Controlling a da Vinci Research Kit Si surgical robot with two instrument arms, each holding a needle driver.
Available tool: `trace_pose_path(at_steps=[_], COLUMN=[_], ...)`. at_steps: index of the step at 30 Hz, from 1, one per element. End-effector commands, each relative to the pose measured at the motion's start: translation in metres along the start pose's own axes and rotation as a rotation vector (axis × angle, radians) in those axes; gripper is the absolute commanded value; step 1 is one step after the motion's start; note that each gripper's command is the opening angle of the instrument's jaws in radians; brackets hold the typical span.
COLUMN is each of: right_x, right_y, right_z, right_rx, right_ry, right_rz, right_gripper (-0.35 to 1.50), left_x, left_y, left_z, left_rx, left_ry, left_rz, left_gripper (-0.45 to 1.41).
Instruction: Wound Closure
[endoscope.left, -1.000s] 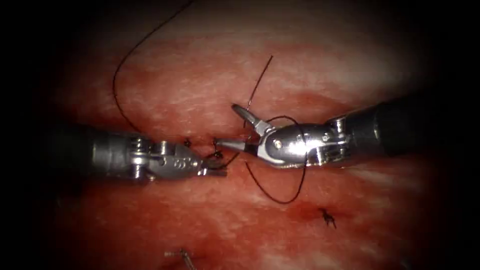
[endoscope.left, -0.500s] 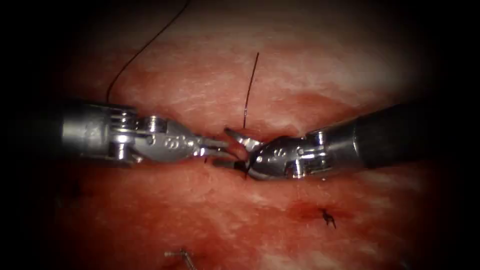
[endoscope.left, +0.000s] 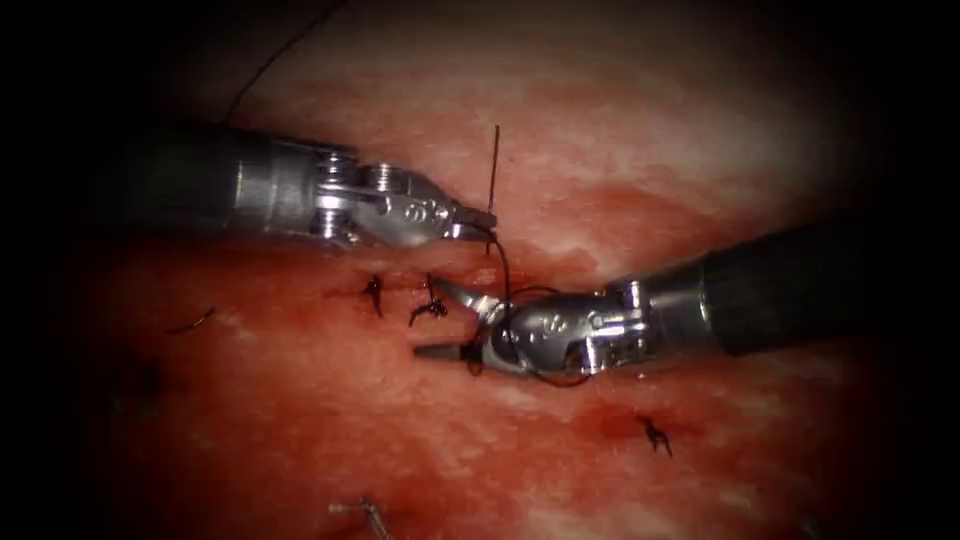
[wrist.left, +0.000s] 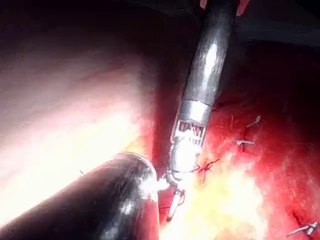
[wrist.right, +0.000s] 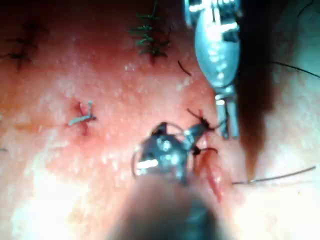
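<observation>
Reddened tissue (endoscope.left: 300, 400) formed the ground, its cut running across between the two tools, with tied stitches (endoscope.left: 428, 305) along it and a loose cut end (endoscope.left: 655, 435) at left. Left tool (endoscope.left: 483, 222): lay above the cut, jaws clenched on the thread (endoscope.left: 496, 165), which ran down from the tips to the right tool; the short, near-vertical free end lay beyond, not held. Right tool (endoscope.left: 452, 322): lay on the cut line just right of the stitches, jaws parted, grasping nothing clearly visible; thread looped around its wrist and ran up to the left tool's tips. Thread's long axis: upright, crossing the cut; the held point stood just above and slightly right of the right tool's parted jaws, the left tool nearer it. Needle: position could not be told.
</observation>
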Motion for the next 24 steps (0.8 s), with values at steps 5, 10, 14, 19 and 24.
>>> trace_pose_path(at_steps=[5, 10, 14, 19, 24], right_x=[0.0010, 0.0017, 0.0018, 0.0018, 0.0016], right_y=[0.0004, 0.0012, 0.0018, 0.0025, 0.0029], right_z=[-0.0003, -0.0006, -0.0013, -0.0023, -0.0024], right_rx=[-0.036, -0.068, -0.112, -0.173, -0.219], right_ry=[0.112, 0.187, 0.254, 0.309, 0.288], right_rz=[0.012, 0.019, 0.024, 0.035, 0.046], right_gripper=[0.71, 0.63, 0.54, 0.44, 0.42], left_x=[-0.0021, -0.0023, -0.0029, -0.0042, -0.0051], left_y=[0.0003, 0.0010, 0.0014, 0.0027, 0.0050], left_z=[0.0024, 0.0026, 0.0023, 0.0025, 0.0027], left_rx=[-0.025, -0.038, -0.044, -0.045, -0.048], left_ry=[-0.004, 0.007, 0.014, 0.019, 0.030], left_rz=[-0.015, -0.033, -0.055, -0.075, -0.091], left_gripper=[-0.45, -0.45, -0.45, -0.45, -0.45])
